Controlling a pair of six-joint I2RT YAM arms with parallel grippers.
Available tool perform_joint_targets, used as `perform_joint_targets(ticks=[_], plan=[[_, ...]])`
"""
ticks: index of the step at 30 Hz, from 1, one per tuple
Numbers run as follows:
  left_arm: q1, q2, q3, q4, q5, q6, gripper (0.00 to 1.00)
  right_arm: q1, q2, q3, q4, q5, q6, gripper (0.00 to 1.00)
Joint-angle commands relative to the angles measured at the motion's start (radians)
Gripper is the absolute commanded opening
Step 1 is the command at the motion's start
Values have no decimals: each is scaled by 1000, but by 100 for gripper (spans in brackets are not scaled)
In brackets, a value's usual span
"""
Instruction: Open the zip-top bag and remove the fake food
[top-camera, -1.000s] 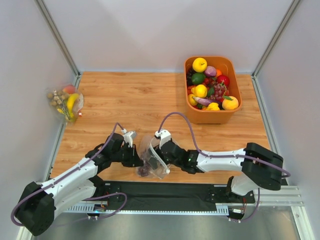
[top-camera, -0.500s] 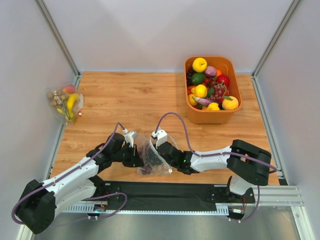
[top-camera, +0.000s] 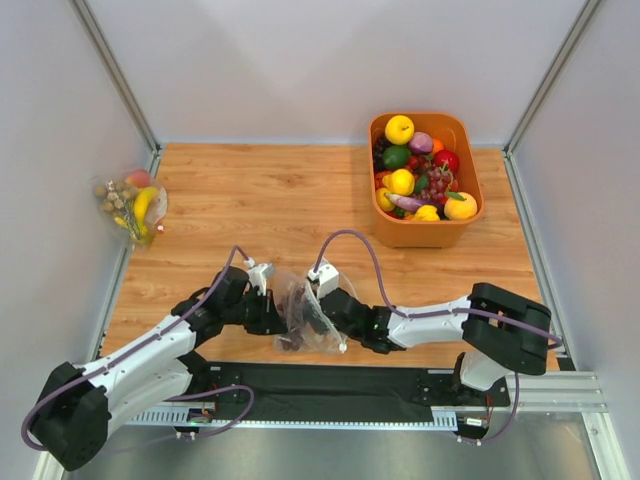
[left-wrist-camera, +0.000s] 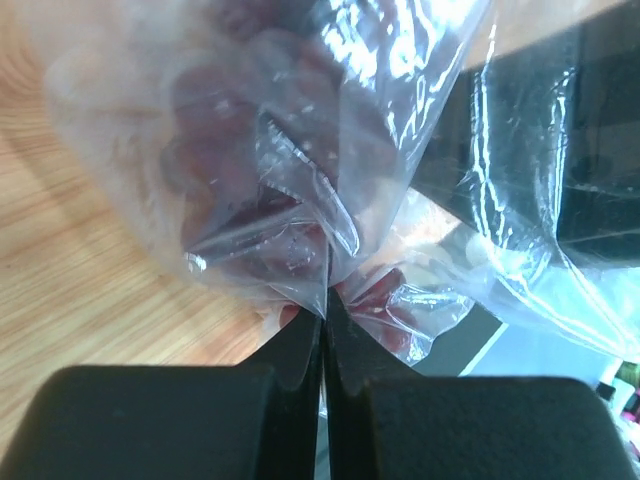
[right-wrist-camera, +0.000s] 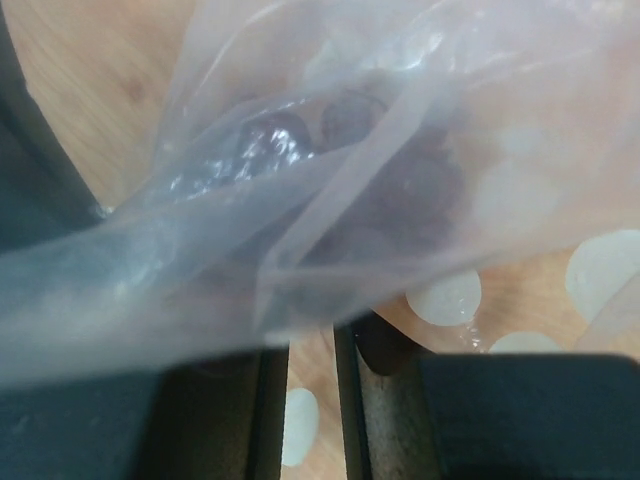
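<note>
1. Left gripper (top-camera: 274, 318) is clenched on a fold of the zip-top bag (top-camera: 298, 300), and its fingers (left-wrist-camera: 290, 345) press flat together on the film in its own wrist view. The right gripper (top-camera: 318, 312) meets the bag from the other side. Its jaws are drawn to a narrow slit with film draped across them, and I cannot tell whether any film sits between them.
2. Worktop (top-camera: 250, 200): the bag hangs between the two grippers near its front edge, sagging toward the wood. I cannot tell whether it rests there.
3. Bag: to my eye the step is pinching opposite walls so the mouth can be peeled apart. Each gripper should hold one layer only. If the right one catches both, pulling will merely stretch the plastic.
4. Dark purple grapes (left-wrist-camera: 230, 130) weigh down the lower part; I cannot make out the other fruits. Pull apart slowly and level, so the load doesn't drag film out of the left pinch.
5. Zip strip: it is not clear in any view. The grip wants to be close under it, not down in the slack.
</note>
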Motion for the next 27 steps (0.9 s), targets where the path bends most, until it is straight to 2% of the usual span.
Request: perform_joint_targets(ticks=[1, 2, 6, 11, 17, 23, 25, 27], plan=[[-8, -52, 25, -26, -40, 4, 6, 31, -61, -35, -62, 57, -6, 0], [-8, -63, 25, -32, -48, 3, 16, 37, -84, -38, -87, 69, -4, 0], [-8, -115, 29, -63, -83, -11, 45, 61, -131, -51, -150, 107, 8, 0], [-8, -160, 57, -99, -117, -13, 65, 91, -185, -67, -197, 137, 26, 0], [-8, -141, 81, -57, -143, -29, 74, 141, -207, -71, -231, 169, 43, 0], [-8, -33, 74, 61, -109, -74, 75, 175, -207, -74, -237, 190, 65, 0], [-6, 6, 74, 88, -96, -80, 73, 181, -208, -71, -237, 193, 68, 0], [-8, 38, 74, 117, -64, -85, 63, 186, -210, -72, -239, 203, 72, 0]])
